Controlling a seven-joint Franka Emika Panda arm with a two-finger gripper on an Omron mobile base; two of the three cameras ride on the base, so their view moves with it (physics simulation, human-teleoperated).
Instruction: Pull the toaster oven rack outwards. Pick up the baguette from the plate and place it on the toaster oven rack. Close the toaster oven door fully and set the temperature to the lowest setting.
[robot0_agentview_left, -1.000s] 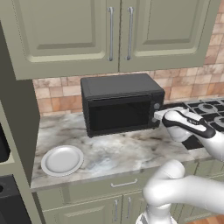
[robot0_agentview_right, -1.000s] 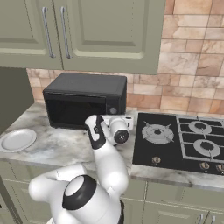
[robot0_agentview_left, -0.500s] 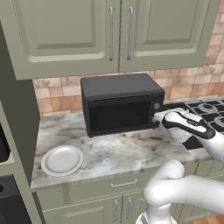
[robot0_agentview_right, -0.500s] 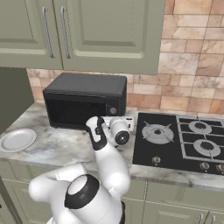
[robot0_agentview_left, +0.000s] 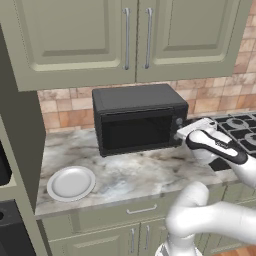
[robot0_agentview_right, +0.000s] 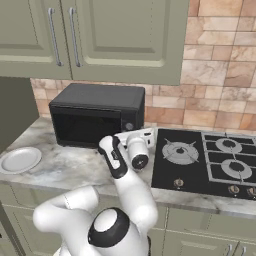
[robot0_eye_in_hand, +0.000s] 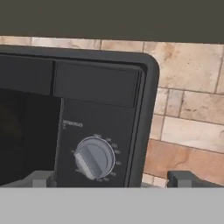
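The toaster oven (robot0_agentview_left: 135, 100) (robot0_agentview_right: 100, 97) stands on the marble counter, and the toaster oven door (robot0_agentview_left: 135, 132) (robot0_agentview_right: 85, 127) is shut with its glass dark. The rack and the baguette are hidden. To the left lies the white plate (robot0_agentview_left: 71, 182) (robot0_agentview_right: 20, 160) with nothing on it. My gripper (robot0_agentview_left: 181, 134) (robot0_agentview_right: 119, 137) (robot0_eye_in_hand: 112, 178) is open just in front of the oven's right control strip. In the hand view its fingertips (robot0_eye_in_hand: 41, 178) stand wide on either side of a round grey knob (robot0_eye_in_hand: 94, 158) without touching it.
A black gas hob (robot0_agentview_left: 235, 130) (robot0_agentview_right: 205, 155) sits right of the oven, close under my forearm. Green wall cabinets (robot0_agentview_left: 130, 35) hang above the oven, and a brick backsplash (robot0_agentview_right: 210, 100) runs behind. Bare marble counter (robot0_agentview_left: 130, 175) lies between plate and oven.
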